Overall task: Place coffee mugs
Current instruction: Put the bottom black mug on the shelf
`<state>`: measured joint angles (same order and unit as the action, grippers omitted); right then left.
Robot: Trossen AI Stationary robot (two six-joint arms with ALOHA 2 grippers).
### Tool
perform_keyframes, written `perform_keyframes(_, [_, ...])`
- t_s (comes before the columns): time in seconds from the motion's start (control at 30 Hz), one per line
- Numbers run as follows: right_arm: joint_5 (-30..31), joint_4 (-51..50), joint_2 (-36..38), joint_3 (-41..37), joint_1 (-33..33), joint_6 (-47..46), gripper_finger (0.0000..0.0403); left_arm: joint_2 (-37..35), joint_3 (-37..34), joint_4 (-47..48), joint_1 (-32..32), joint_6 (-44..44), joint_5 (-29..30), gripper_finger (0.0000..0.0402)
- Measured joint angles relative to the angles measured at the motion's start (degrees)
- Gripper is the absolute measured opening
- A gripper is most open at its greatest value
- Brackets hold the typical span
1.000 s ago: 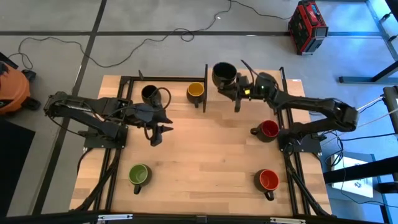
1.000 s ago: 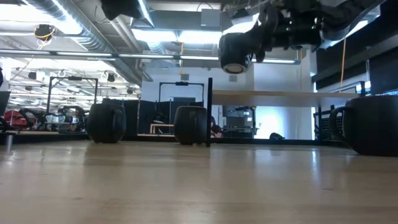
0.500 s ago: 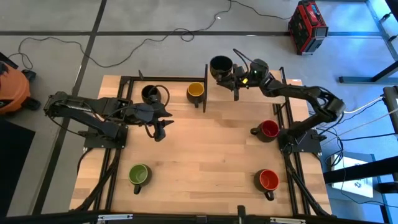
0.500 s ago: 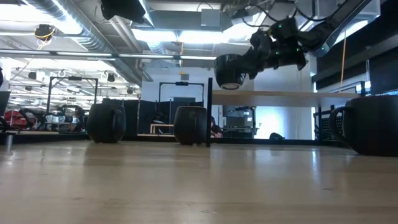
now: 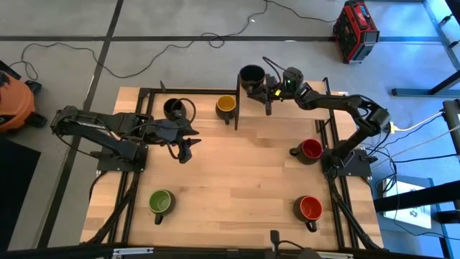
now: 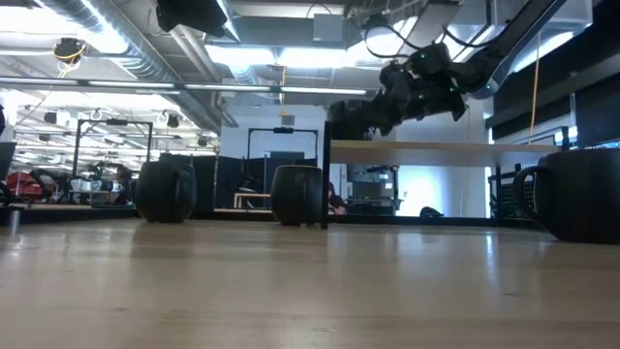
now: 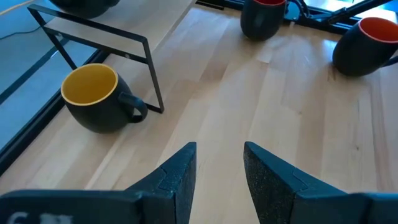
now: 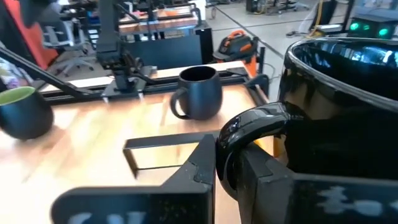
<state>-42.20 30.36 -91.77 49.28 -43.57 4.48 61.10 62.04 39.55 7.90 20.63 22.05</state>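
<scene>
While the left gripper (image 5: pixel 185 152) has stayed where it was, jaws apart and holding nothing, the right gripper (image 5: pixel 267 91) has lowered its black mug (image 5: pixel 251 75) onto the raised wooden shelf at the table's far edge (image 5: pixel 287 92). Its jaws are clamped on the handle (image 8: pixel 249 134), the mug standing on the shelf just ahead of them, beside the thin black frame (image 5: pixel 238 101). Wide bare wood lies in front of the left jaws, with the yellow mug (image 7: pixel 93 98) ahead to one side, the red mug (image 5: pixel 310 150) and orange-red mug (image 5: pixel 310 208) beyond, and the green mug (image 5: pixel 160 203) well apart.

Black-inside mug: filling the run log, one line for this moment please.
right hand: shut on black-inside dark mug, on the shelf at table's far edge | left hand: open, empty, waiting
</scene>
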Motion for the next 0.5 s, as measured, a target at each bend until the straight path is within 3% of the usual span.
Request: perform_keyframes(0.5, [0.1, 0.0, -0.3, 0.0, 0.1, 0.4, 0.0013, 0.0, 0.0, 0.0, 0.0, -0.1, 0.0, 0.0128])
